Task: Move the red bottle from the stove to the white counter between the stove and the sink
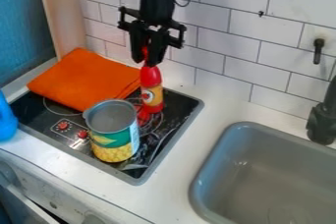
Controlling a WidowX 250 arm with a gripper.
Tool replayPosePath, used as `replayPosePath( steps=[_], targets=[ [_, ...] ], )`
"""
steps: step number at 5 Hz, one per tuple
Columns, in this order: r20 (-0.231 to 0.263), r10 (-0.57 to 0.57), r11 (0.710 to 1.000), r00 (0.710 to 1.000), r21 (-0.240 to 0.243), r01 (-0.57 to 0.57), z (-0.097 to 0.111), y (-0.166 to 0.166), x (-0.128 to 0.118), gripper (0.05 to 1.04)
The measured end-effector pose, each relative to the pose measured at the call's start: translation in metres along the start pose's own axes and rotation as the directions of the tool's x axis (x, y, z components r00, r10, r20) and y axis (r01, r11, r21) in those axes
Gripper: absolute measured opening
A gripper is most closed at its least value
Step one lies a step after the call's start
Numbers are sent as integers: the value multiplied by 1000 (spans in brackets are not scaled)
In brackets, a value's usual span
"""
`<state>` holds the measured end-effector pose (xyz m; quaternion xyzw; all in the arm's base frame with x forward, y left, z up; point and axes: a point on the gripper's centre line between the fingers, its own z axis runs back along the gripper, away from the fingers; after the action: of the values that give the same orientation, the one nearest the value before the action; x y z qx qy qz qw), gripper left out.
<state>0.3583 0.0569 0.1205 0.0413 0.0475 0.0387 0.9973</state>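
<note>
The red bottle (152, 90) is pinched at its narrow top by the gripper (146, 61); if swung, the can (113, 137) (close beside) could be toppled.

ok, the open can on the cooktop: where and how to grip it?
Likely the near rim of the can, pinched from above, one finger inside, one outside: it stands upright with an open mouth, and the red bottle and orange cloth crowd its far side.
</note>
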Motion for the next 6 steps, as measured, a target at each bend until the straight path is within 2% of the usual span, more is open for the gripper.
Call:
replayPosePath(
  steps=[1,2,3,4,5,6],
  targets=[
    [-9,10,998,1000,-57,-11,1,0,-2,335],
    [31,18,998,999,-67,-16,20,-5,1,335],
    [117,-101,993,988,-51,108,49,-40,-3,335],
    [122,-221,973,968,-36,227,50,-74,-8,335],
    [87,-357,932,930,-27,360,43,-102,-19,335],
    [1,-395,918,919,14,395,18,-112,-19,335]
  ],
)
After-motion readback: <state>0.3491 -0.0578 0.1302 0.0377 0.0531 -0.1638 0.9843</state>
